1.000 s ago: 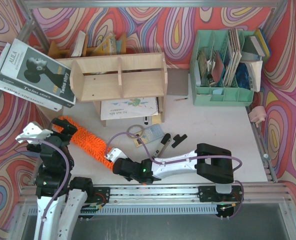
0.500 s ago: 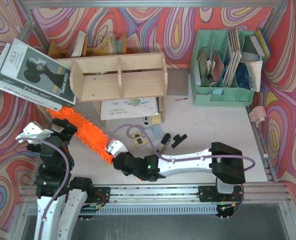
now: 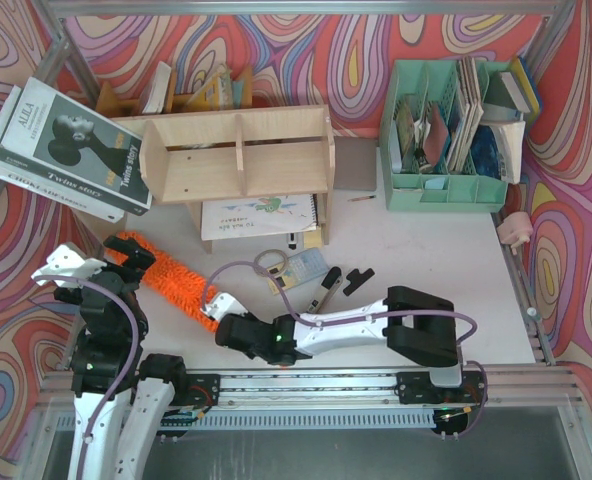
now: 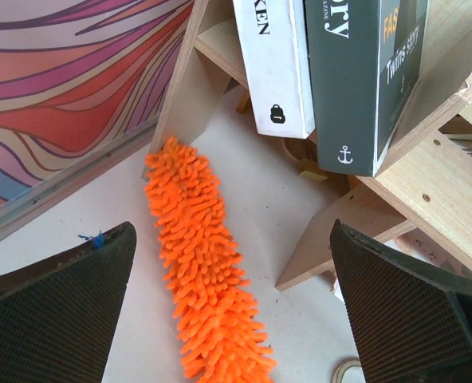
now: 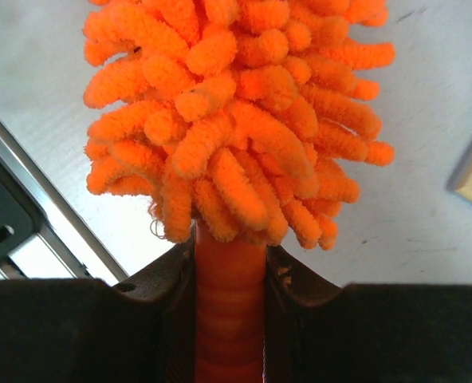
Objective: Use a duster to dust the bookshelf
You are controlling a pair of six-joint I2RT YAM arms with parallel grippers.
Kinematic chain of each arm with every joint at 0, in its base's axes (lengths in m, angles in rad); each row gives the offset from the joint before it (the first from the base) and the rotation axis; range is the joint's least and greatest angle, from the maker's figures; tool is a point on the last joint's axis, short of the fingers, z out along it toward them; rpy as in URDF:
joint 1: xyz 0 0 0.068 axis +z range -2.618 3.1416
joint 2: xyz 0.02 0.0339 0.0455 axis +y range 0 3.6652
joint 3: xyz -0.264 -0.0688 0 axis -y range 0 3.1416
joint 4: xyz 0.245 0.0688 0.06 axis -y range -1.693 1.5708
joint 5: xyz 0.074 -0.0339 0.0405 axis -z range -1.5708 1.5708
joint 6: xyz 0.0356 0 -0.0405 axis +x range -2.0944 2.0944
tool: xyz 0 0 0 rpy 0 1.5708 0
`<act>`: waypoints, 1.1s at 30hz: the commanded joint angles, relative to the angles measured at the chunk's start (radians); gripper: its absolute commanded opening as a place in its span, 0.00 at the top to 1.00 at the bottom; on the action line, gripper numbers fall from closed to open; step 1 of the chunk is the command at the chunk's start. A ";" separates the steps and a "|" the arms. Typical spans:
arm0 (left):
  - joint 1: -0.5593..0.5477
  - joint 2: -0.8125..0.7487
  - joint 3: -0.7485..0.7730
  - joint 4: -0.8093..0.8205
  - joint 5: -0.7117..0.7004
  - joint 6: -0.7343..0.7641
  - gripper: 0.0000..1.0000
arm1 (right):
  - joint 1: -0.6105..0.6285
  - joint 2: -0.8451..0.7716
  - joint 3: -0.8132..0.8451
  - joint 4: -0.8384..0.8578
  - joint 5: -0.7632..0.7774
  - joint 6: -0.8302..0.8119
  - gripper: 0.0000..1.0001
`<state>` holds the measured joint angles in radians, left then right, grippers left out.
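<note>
1. Desk [image 3: 426, 260]: white, carrying everything below.

2. Bookshelf [image 3: 238, 155]: plain plywood with two compartments, at 12 o'clock on the desk. Large books [image 3: 61, 150] lean against its 9 o'clock end. Dusting contact shows on its left side board.

3. Mint-green organiser [image 3: 446, 130]: at 2 o'clock, well apart from the work and not my concern.

4. Duster [image 3: 166, 278]: orange and fluffy, lying on the desk at 8 o'clock. It runs from my right pincer out toward 10 o'clock. In the left wrist view its far tip sits against the shelf's left side board.

5. Right pincer [image 5: 230, 271]: clamped on the duster's handle right where the fluff begins, one finger on either side.

6. Left pincer [image 4: 232, 239]: fingers wide apart, holding nothing, hovering over the fluffy head.

Step in hand, as I judge it: the duster is gripped and the head has been brought up to the shelf's left end, where dusting strokes are under way. The next move calls for lifting the head off the desk and swinging it toward 10 o'clock. It should go up again at the shelf's left end, by the lower corner of the leaning books.
</note>
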<state>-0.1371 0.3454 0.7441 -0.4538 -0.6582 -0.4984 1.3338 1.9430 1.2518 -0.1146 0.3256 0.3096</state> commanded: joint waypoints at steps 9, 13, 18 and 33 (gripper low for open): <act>0.007 -0.005 0.000 0.010 0.011 -0.008 0.02 | -0.013 -0.125 0.122 0.003 0.161 0.006 1.00; 0.007 -0.008 0.000 0.010 0.013 -0.009 0.01 | -0.015 -0.037 0.113 0.020 0.123 0.007 1.00; 0.007 -0.007 0.001 0.010 0.014 -0.009 0.02 | -0.027 0.027 0.127 0.026 0.083 0.014 1.00; 0.007 -0.011 -0.003 0.014 0.021 -0.011 0.02 | -0.049 -0.084 0.196 0.033 0.146 -0.034 1.00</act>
<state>-0.1371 0.3450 0.7441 -0.4538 -0.6472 -0.5014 1.2888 1.9320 1.4132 -0.1463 0.4191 0.2859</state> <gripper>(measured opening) 0.985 0.330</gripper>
